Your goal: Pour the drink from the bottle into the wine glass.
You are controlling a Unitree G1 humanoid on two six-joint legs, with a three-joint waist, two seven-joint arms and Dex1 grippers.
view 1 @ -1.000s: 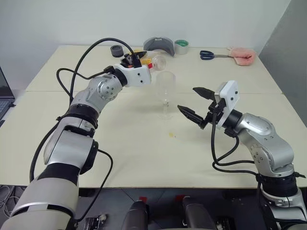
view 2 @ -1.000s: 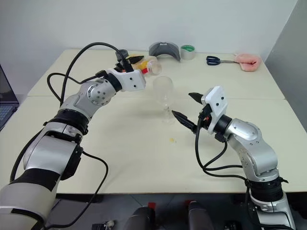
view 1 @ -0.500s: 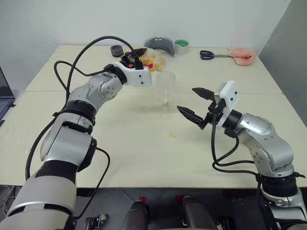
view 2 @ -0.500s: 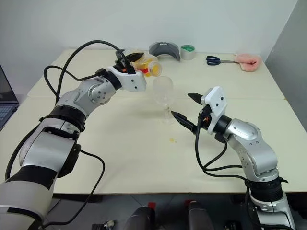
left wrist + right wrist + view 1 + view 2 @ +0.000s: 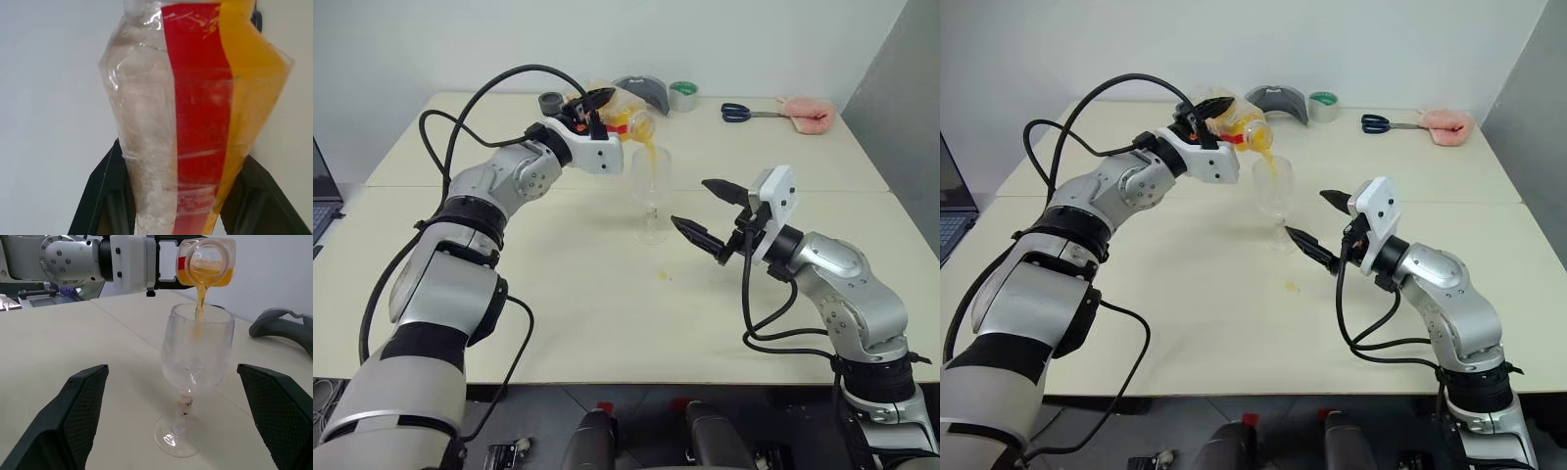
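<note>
Right now the left gripper (image 5: 590, 106) has its fingers clamped on the tipped bottle (image 5: 625, 111), the drink (image 5: 199, 303) streaming into the wine glass (image 5: 651, 192) mid-surface (image 5: 607, 313). Tilt gently, mouth over the bowl. The right gripper (image 5: 709, 212) waits beside, fingers spread, empty.

Bright, even indoor light falls across the pale worktop (image 5: 587, 313), leaving only faint, soft shadows and no harsh glare. In the left wrist view, the bottle (image 5: 195, 112) sits so close that its edges go soft, with small highlights glinting on the plastic.
</note>
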